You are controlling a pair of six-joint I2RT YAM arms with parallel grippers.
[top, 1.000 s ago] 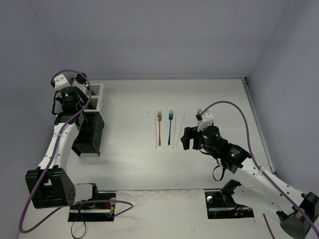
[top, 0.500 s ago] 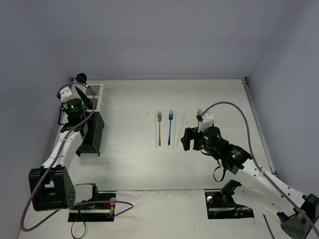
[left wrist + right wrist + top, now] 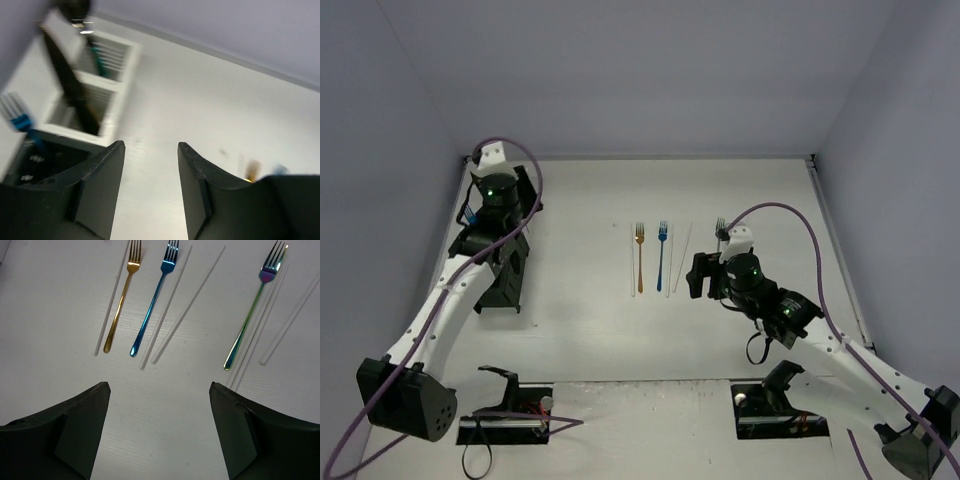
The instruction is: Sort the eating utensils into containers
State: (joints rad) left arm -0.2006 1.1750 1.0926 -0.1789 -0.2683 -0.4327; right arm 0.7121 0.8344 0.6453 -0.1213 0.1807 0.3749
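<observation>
White table boxed in by lilac walls behind and on both sides, arm bases at its near edge. Hard to read on the left: wrist view smeared by blur, and from above most of the row of holders covered by the left arm, with only a black holder plain beneath it. Through the blur, two white holders end to end, a teal handle upright in the far one, a black handle leaning out of the near one, and blue tines at the frame's left edge above a dark compartment, foot lost in shadow. Left gripper parted and empty, just right of the holders over bare table; arm stretched far forward, close to the left wall. Plenty of free surface from there to mid-table. Lying there side by side, tines away from the bases: a gold fork and a blue fork, pale chopsticks just beside them. Farther right a rainbow fork, from above hidden but for its tines, more chopsticks alongside, one cut off by the wrist view's right edge. Right gripper spread wide, holding nothing, over bare table just short of the handle ends; right arm bent, reaching in from the near right corner.
</observation>
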